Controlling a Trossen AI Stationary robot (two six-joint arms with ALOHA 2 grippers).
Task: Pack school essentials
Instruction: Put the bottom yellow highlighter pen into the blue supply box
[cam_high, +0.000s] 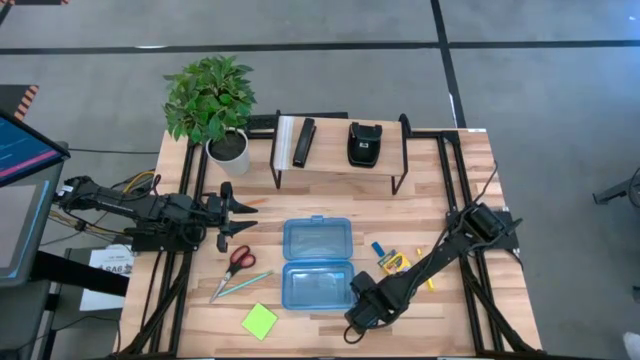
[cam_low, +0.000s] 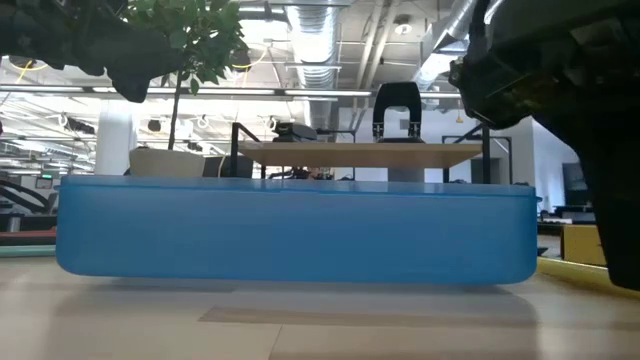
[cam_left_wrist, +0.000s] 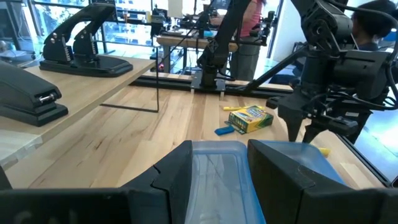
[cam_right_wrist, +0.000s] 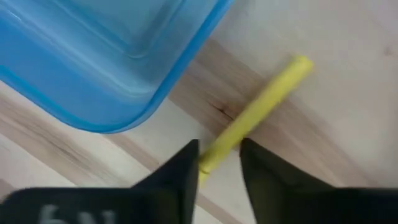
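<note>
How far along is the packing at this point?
Done: nothing shows inside the open blue case. In hand: the right end effector has its fingers around a yellow pencil beside the case. Left: scissors, teal pencil, sticky-note pad, crayon box, eraser.

The right gripper (cam_right_wrist: 219, 158) is low at the table, its two fingers pinched close. The left gripper (cam_high: 248, 211) waits, half open.
</note>
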